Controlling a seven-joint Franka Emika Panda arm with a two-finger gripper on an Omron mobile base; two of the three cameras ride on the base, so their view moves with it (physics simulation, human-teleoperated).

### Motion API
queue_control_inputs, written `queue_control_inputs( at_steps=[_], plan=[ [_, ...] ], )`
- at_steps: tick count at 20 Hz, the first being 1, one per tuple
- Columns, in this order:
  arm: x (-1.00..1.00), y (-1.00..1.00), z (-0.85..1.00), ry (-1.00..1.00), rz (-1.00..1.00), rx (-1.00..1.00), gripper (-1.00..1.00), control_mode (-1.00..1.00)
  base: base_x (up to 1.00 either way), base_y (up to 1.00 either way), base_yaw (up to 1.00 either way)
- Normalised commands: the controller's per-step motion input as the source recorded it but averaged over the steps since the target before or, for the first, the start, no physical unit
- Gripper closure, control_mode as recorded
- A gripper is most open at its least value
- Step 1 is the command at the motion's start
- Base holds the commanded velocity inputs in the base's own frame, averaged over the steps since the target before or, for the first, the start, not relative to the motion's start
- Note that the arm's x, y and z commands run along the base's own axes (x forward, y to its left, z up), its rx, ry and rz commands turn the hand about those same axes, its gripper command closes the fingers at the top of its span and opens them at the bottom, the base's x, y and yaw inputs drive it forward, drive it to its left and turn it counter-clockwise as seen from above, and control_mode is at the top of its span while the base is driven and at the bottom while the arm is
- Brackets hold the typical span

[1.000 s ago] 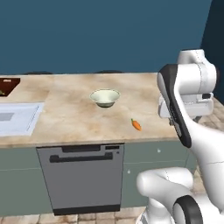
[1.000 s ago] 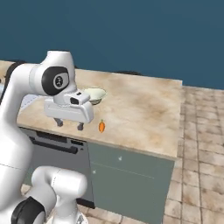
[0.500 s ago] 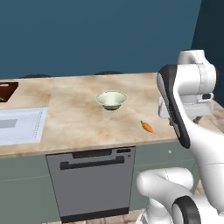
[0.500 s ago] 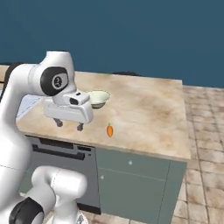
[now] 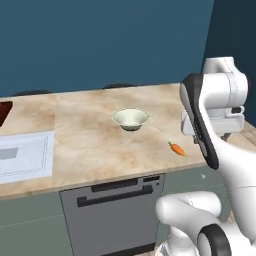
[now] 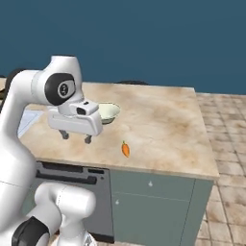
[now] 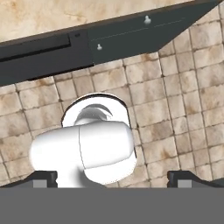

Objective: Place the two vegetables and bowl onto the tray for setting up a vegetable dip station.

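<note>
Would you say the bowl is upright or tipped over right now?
Upright: the bowl sits on the counter, open rim facing up.

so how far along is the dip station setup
One vegetable already looks to be on the tray. The bowl and the orange carrot piece sit apart on the counter, not on the tray at the far left edge. Nothing is in hand: the claw hangs open and empty. The carrot and the bowl remain to be placed.

The hand view looks down on a beige tiled floor point(image 7: 175, 96). Along the top edge runs the marble counter point(image 7: 65, 15), and below it the dark cabinet front point(image 7: 144, 37) with two small knobs. The gripper point(image 7: 112, 179) has its fingertips point(image 7: 43, 178) far apart, holding nothing.
</note>
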Motion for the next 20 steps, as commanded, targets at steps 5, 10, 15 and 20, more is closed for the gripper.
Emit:
queue_control_inputs(
  at_steps=[5,10,15,20],
  plan=[
    [0.0,0.0,0.0,0.0,0.0,0.0,-1.0,1.0,0.56,0.05,-0.03],
    [0.0,0.0,0.0,0.0,0.0,0.0,-1.0,1.0,0.34,0.0,0.0],
    [0.0,0.0,0.0,0.0,0.0,0.0,-1.0,1.0,0.21,0.0,0.0],
    [0.0,0.0,0.0,0.0,0.0,0.0,-1.0,1.0,0.26,0.0,0.0]
  ],
)
